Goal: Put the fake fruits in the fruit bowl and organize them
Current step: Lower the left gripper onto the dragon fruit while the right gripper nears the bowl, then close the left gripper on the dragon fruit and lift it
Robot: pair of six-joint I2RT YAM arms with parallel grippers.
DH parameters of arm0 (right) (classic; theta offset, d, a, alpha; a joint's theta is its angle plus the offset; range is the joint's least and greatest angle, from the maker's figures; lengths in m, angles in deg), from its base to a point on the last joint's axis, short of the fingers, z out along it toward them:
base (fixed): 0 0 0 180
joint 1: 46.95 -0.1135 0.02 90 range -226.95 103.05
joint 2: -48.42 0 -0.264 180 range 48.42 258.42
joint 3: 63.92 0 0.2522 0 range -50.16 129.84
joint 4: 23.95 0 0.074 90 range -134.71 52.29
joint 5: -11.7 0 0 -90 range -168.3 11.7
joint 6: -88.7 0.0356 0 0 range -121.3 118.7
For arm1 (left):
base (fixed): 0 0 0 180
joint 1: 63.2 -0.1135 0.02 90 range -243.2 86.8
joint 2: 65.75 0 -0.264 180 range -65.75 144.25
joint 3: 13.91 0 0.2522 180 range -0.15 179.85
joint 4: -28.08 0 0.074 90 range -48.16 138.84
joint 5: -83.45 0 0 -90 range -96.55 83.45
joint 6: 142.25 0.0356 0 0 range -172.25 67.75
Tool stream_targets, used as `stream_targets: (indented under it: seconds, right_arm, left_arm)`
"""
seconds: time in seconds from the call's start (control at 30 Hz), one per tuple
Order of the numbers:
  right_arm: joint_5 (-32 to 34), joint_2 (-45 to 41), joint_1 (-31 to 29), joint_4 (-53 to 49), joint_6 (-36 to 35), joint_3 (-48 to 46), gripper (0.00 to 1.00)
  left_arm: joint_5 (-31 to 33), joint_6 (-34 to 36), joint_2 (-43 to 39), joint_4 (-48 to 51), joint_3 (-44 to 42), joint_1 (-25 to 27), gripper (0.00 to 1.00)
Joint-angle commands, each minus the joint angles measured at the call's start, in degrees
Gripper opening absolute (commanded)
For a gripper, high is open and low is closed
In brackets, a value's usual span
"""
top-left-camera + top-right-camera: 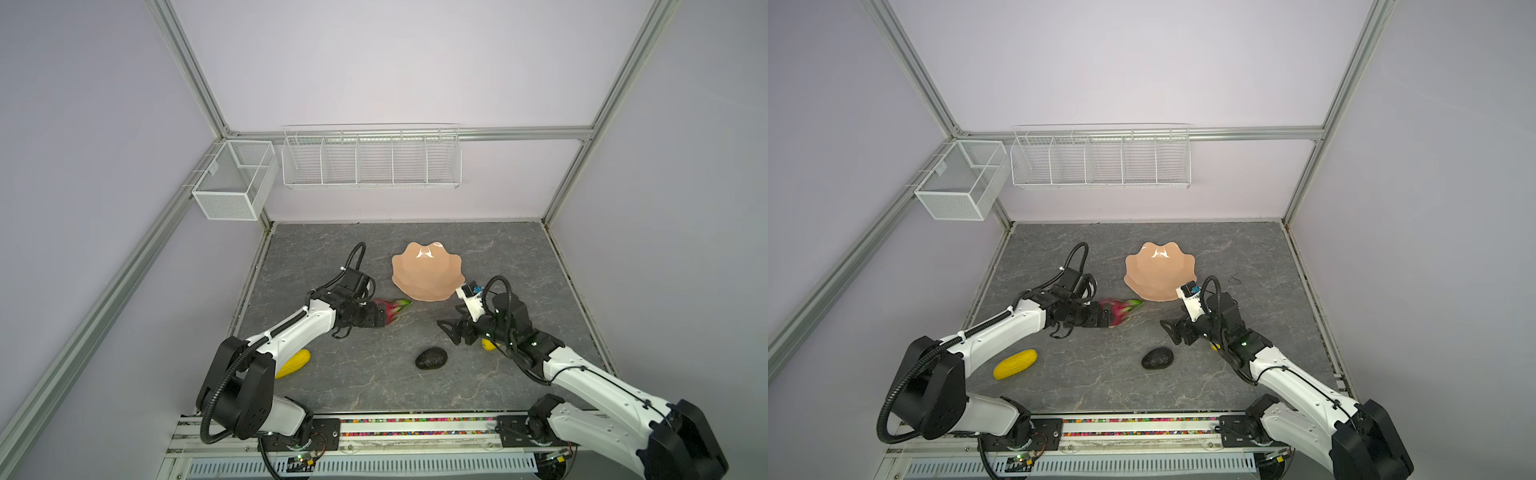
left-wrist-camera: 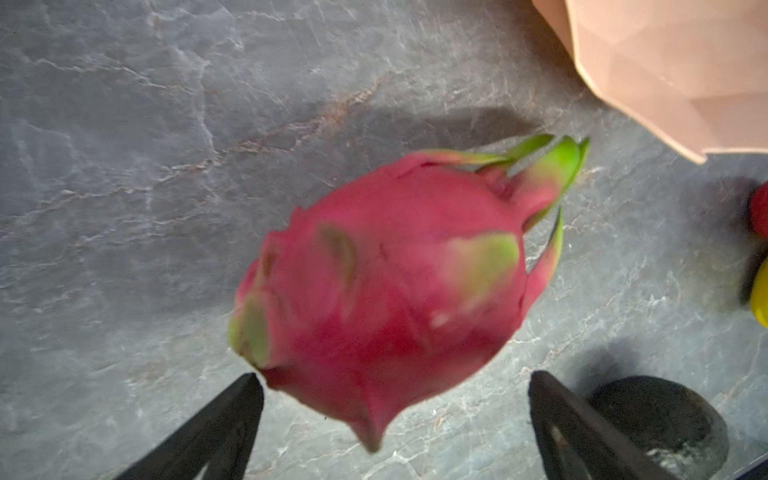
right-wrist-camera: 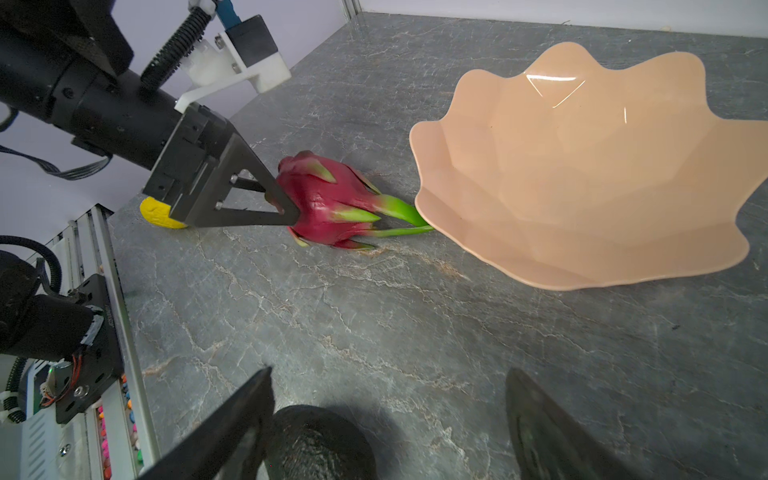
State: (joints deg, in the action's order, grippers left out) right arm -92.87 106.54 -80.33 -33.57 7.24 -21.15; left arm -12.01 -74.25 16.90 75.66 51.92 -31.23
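0 of 5 in bowl (image 1: 428, 272); all to do. Left gripper (image 2: 395, 380) jaws spread, dragon fruit (image 2: 386, 282) on table (image 1: 374, 386), base between tips, not pinched. Right gripper (image 3: 390, 374) jaws spread, empty; avocado (image 1: 431, 358) beside 1 tip.

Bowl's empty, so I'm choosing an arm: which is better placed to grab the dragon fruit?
Left. The left gripper is open, its jaws either side of the blunt end of the dragon fruit, close to the bowl. The right gripper is open too, but sits by the avocado, farther off.
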Motion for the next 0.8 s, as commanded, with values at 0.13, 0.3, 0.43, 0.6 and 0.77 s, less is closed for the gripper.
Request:
stream_targets:
  seconds: [0.13, 0.3, 0.43, 0.6, 0.77]
  right_arm:
    - [-0.5, -0.1, -0.6, 0.8, -1.2, -0.4, 0.88]
    - [-0.7, 0.4, -0.7, 2.1, -0.7, -0.7, 0.88]
    - [-1.8, 1.8, -0.8, 3.2, -0.1, -0.2, 0.88]
    - [-2.6, 1.5, -1.0, 3.0, -0.3, 0.0, 0.88]
    - [-1.7, 0.6, -0.9, 2.1, -1.0, -0.7, 0.88]
  left_arm:
    - [6.1, 5.6, -1.2, 5.7, 4.2, 1.1, 0.99]
    - [7.3, 20.2, -6.7, 2.7, 3.9, 3.8, 0.99]
    - [5.9, 36.0, -9.2, -3.1, 0.8, 3.9, 0.99]
    - [-2.5, 49.2, -3.9, 4.4, 8.6, -0.3, 0.99]
    - [-3.8, 57.0, 6.0, 9.7, 14.5, -1.1, 0.99]
